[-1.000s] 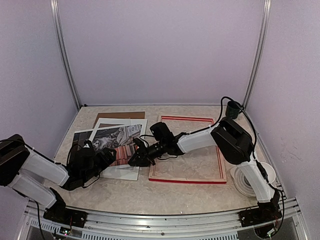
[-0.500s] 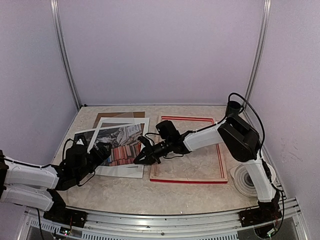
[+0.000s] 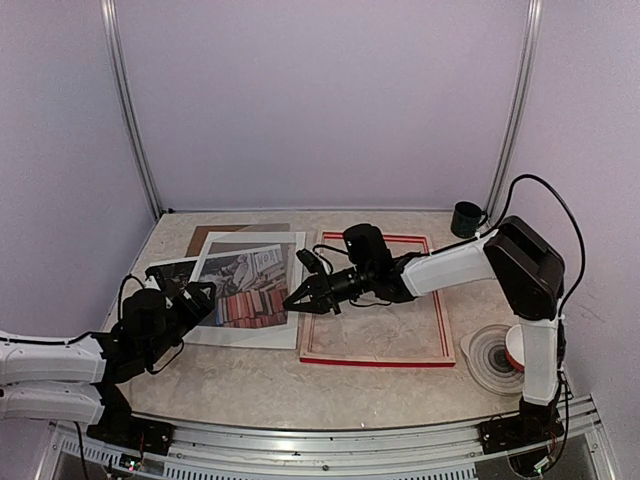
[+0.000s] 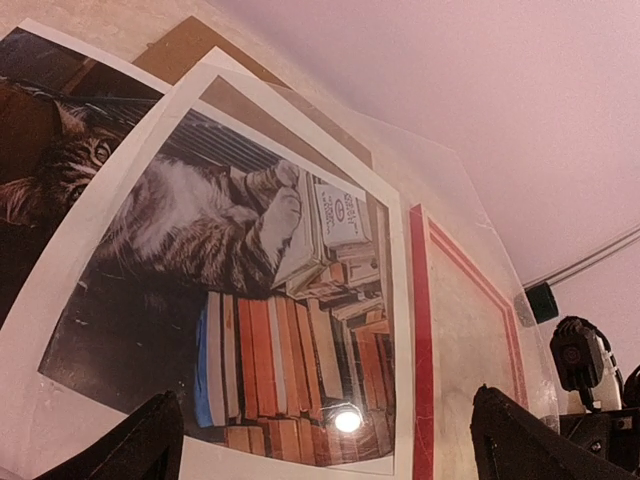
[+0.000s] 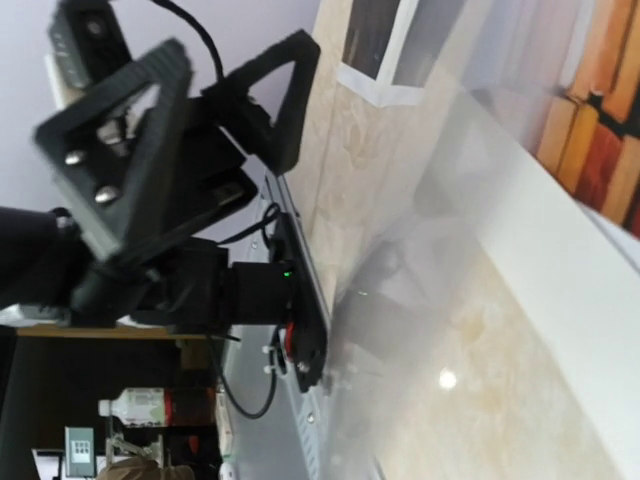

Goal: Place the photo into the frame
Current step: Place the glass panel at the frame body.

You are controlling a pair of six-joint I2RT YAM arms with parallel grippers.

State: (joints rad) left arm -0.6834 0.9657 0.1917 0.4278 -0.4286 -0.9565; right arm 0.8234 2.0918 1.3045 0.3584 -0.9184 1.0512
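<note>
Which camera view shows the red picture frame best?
Top external: nearly the whole red frame shows, with the right arm crossing it. Left wrist catches its left side, far side and part of its right side. Right wrist shows no recognisable frame.

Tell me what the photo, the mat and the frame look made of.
Photo: thin paper print, glossy, a light glint on the books.
Mat: white card, matte, probably cardboard.
Frame: red painted rim, slim and rigid, likely wood; unsure.

The paper photo (image 4: 250, 330) looks glossy, the frame (image 4: 418, 330) red-painted, the marbled table (image 3: 260, 385) shiny.
</note>
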